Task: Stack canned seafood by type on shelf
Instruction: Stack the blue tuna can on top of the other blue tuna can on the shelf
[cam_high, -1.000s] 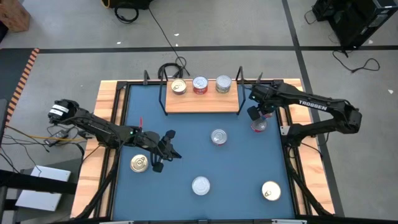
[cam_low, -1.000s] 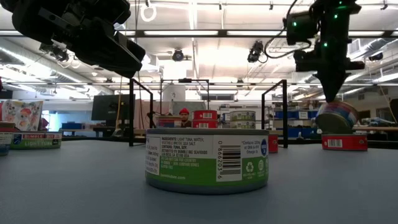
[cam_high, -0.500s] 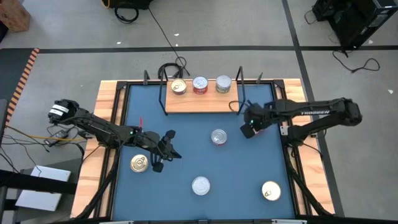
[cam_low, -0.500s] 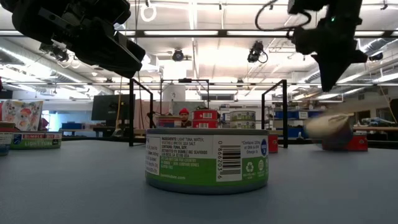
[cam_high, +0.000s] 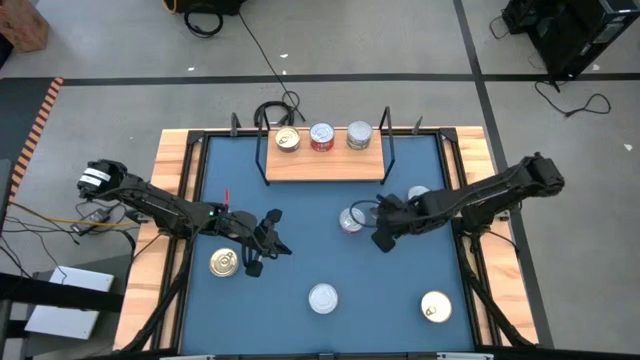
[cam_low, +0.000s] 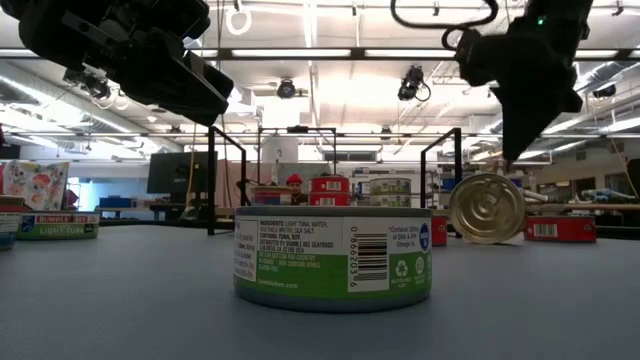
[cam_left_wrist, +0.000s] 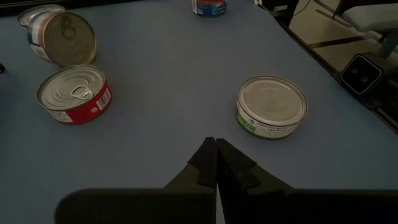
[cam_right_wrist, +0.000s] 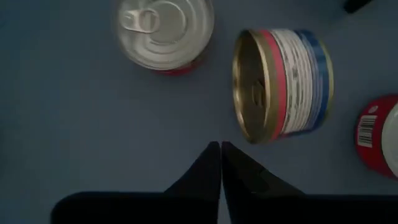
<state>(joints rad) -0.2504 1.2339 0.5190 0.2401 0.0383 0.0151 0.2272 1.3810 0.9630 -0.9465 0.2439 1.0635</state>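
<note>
The shelf (cam_high: 325, 166) at the table's far side carries a gold-lidded tin (cam_high: 287, 140), a red-sided tin (cam_high: 321, 137) and a silver-lidded tin (cam_high: 359, 135). A gold-lidded tin with blue and pink sides (cam_right_wrist: 283, 84) lies on its curved side on the table, its lid facing the near edge (cam_low: 487, 208). It is next to a silver-lidded red tin (cam_right_wrist: 165, 34). My right gripper (cam_right_wrist: 221, 155) hovers shut just above and beside it, apart from it (cam_low: 508, 155). My left gripper (cam_left_wrist: 216, 151) is shut, above the table's left middle (cam_high: 283, 246).
Loose tins stand on the blue table: a gold-lidded one at the left (cam_high: 225, 262), a green-labelled silver one near the front (cam_high: 323, 298), a gold one at the front right (cam_high: 435, 307), and a red one near the right rim (cam_right_wrist: 379, 134). Black wire uprights (cam_high: 388, 150) end the shelf.
My right gripper has swung from beside the shelf's right end toward the table's middle and a little down, rolling as it went. The gold-lidded tin that hung tilted at its fingertips has come away, tumbled toward the left and now lies on its side.
</note>
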